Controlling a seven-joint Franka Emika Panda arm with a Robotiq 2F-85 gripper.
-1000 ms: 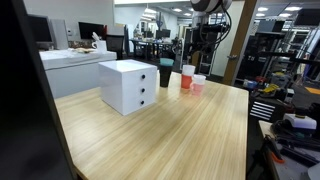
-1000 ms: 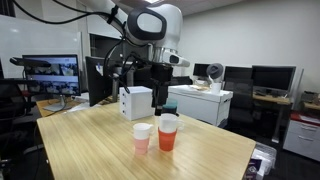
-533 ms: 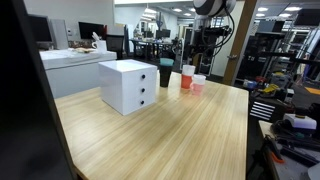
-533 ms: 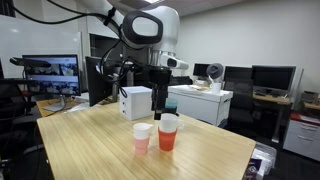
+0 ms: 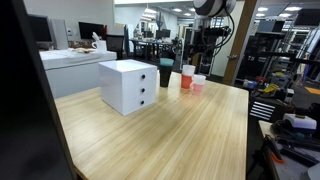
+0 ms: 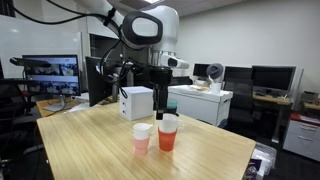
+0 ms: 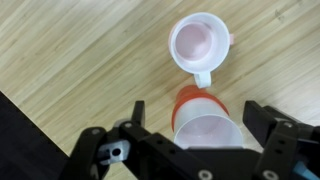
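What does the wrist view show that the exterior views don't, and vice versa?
Wrist only: a look straight down into the pink cup and orange cup, both seemingly empty. It also shows the pink cup's small handle and the open gripper flanking the orange one.
Exterior only: the white drawer unit, a dark cup and the arm.
Both: two cups side by side on the wooden table.

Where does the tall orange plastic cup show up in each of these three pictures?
In an exterior view: the tall orange plastic cup stands just right of centre, above the middle.
In an exterior view: the cup stands centre, low in the picture.
Wrist view: the cup is bottom centre, seen from above.
Shared landmark: the small pale pink cup beside it.
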